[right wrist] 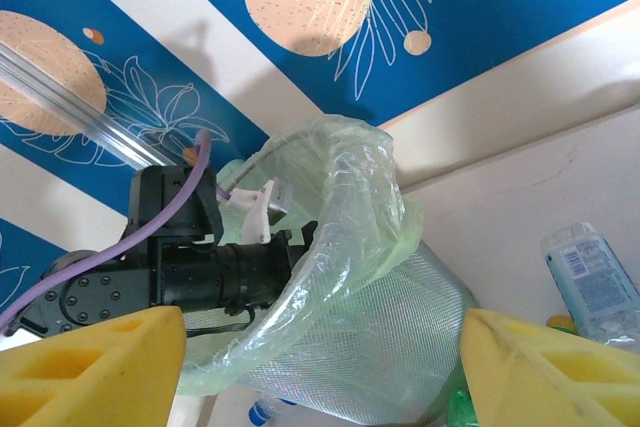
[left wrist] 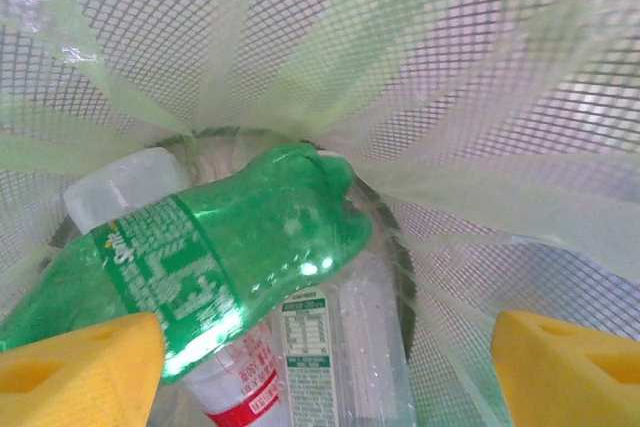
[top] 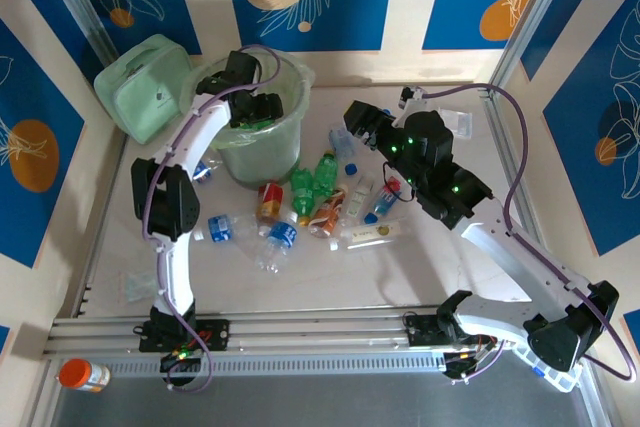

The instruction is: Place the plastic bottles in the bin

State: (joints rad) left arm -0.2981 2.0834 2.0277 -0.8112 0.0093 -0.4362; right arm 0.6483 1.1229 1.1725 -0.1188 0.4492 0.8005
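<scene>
1. While the left gripper (top: 255,107) hangs inside the bin (top: 300,82) in the top view, many plastic bottles (top: 320,197) lie on the table (top: 330,282) beside it, with the right gripper (top: 362,119) near them.
2. In the left wrist view, its yellow fingers (left wrist: 80,367) stand wide apart. A green bottle (left wrist: 230,257) lies free on other bottles in the bin.
3. In the right wrist view, the right fingers (right wrist: 90,367) are open and hold nothing. One risk, I think: when the left arm lifts out, it may catch the thin liner (right wrist: 350,177) and tip the bin.
</scene>
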